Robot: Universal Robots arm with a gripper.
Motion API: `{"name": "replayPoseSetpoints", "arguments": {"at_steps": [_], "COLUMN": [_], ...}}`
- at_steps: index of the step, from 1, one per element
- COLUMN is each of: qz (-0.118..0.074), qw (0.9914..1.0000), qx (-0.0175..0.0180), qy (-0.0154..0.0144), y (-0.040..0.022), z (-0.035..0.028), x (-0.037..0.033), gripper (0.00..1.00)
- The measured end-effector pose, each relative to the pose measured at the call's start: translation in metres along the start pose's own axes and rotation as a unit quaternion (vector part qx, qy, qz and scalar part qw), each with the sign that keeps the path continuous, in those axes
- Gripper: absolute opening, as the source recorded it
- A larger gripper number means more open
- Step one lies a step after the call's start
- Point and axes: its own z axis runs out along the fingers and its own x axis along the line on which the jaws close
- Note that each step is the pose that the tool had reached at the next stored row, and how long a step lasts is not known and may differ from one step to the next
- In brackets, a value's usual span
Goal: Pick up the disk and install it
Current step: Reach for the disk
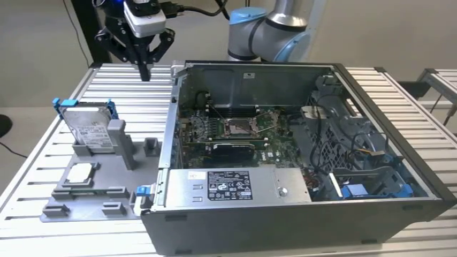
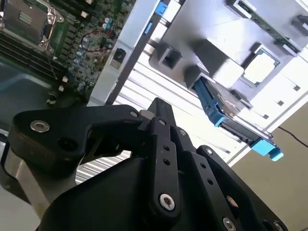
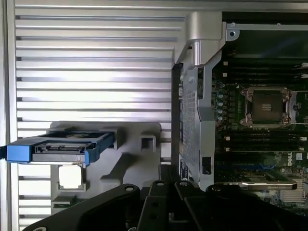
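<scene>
- Table (image 1: 36,176): one slatted metal top carrying everything below.
- Case (image 1: 286,225): one open computer case lying on its side, taking up the exterior view's right half of the table. Its board (image 1: 236,128) faces up, and one grey supply box (image 1: 228,187) with a black label sits along the near wall.
- Arm (image 1: 271,27): one arm, standing behind the case and reaching toward the exterior view's left.
- Holder (image 1: 107,184): one grey holder, just beside the case wall on the exterior view's left.
- Disk (image 1: 93,128): one disk, blue-framed, standing upright on edge in a slot at the holder's far end; seen edge-on in the first wrist view (image 3: 62,147).
- Gripper (image 1: 145,72): one gripper, pointing straight down over bare table beyond the holder, near the case's far corner and well apart from the disk. Its fingers are closed together and empty.
- Chip (image 1: 80,172): one square chip, flat in a holder recess, near the disk.
</scene>
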Motion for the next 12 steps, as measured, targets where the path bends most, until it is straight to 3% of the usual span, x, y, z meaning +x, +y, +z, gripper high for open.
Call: {"name": "replayPoseSetpoints", "arguments": {"at_steps": [12], "qz": [-0.013], "qw": [0.99992], "qx": [-0.0003], "qy": [0.0006], "y": [0.0000], "z": [0.0009], "x": [0.0264], "gripper": [0.00]}}
